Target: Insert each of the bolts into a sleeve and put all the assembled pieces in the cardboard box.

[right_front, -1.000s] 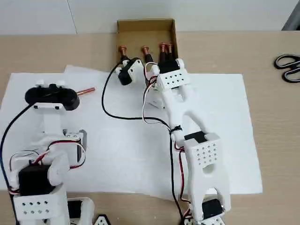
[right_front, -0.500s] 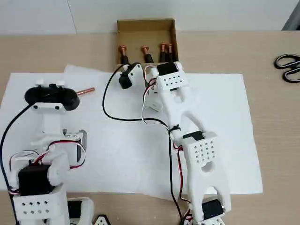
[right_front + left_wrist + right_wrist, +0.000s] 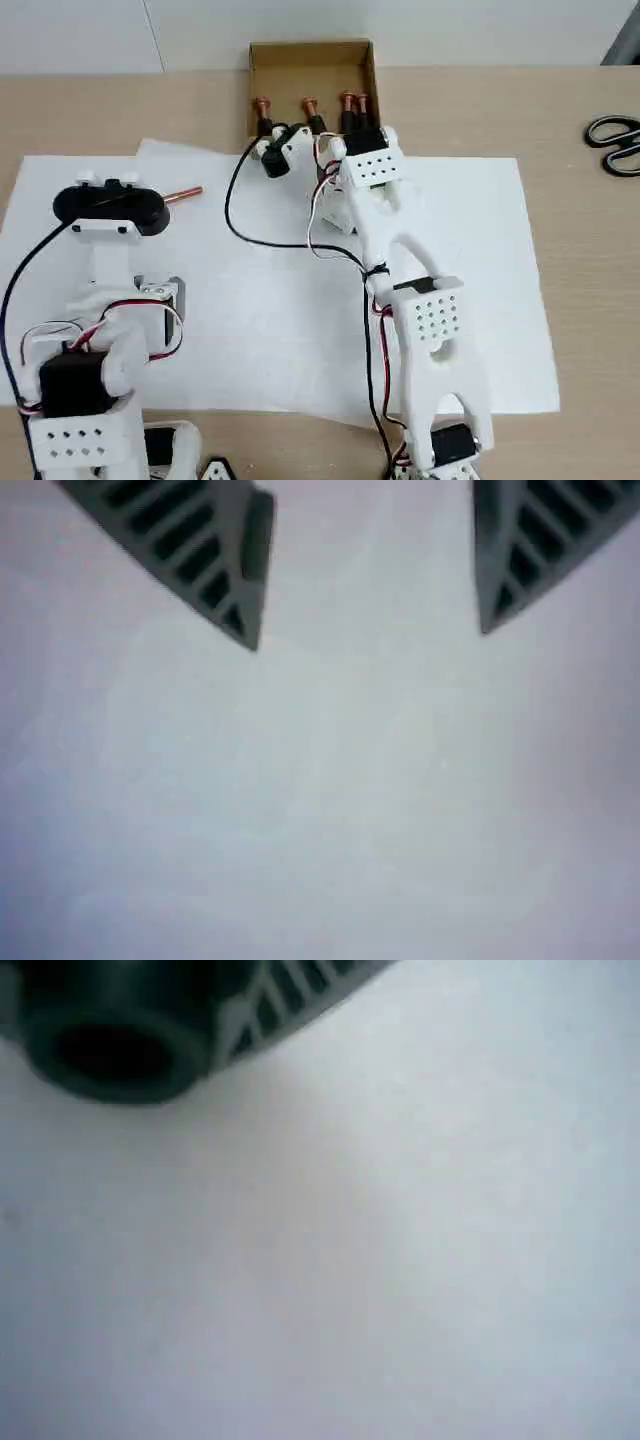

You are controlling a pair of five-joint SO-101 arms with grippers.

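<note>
Right hand (image 3: 215,1015) clamps a black sleeve (image 3: 110,1055) over the paper (image 3: 320,810); left hand (image 3: 365,630) gapes empty, bolt (image 3: 184,194) just beside

A light wooden table (image 3: 560,110) runs across the high view. A big white paper sheet (image 3: 270,310) lies flat on it and covers most of the middle. The corner of a second white sheet (image 3: 160,150) pokes out from beneath its far left edge. Black-handled scissors (image 3: 618,146) lie on bare wood at the table's right edge (partly cut off by the frame), well apart from the paper. Behind the table stands a pale wall (image 3: 450,30).
</note>
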